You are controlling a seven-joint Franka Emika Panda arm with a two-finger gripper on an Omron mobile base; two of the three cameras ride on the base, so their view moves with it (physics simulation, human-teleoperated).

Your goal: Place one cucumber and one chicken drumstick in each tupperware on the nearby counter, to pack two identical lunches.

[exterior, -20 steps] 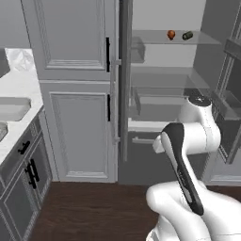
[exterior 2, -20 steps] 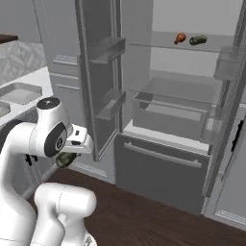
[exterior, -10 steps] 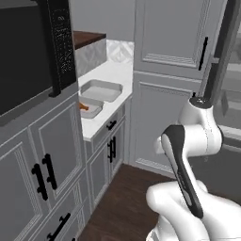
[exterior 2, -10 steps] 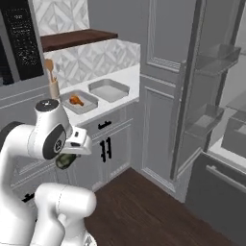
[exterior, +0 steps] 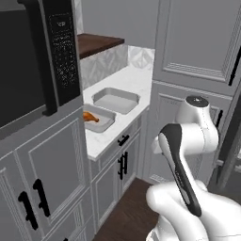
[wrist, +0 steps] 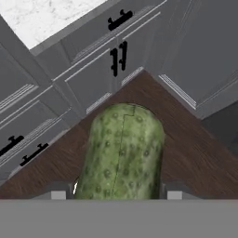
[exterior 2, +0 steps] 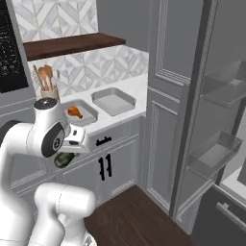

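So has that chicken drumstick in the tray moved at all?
No: the camera itself moved. The drumstick lies in the same near tupperware as before.

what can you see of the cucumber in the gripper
The cucumber is a thick green one with a bumpy, warty skin and a rounded end pointing away from the hand. It sits between the two dark fingertips of the gripper, which is closed on its sides, and is held in the air above the dark wood floor in front of the grey cabinets. From the right base view it shows as a dark green lump under the hand.
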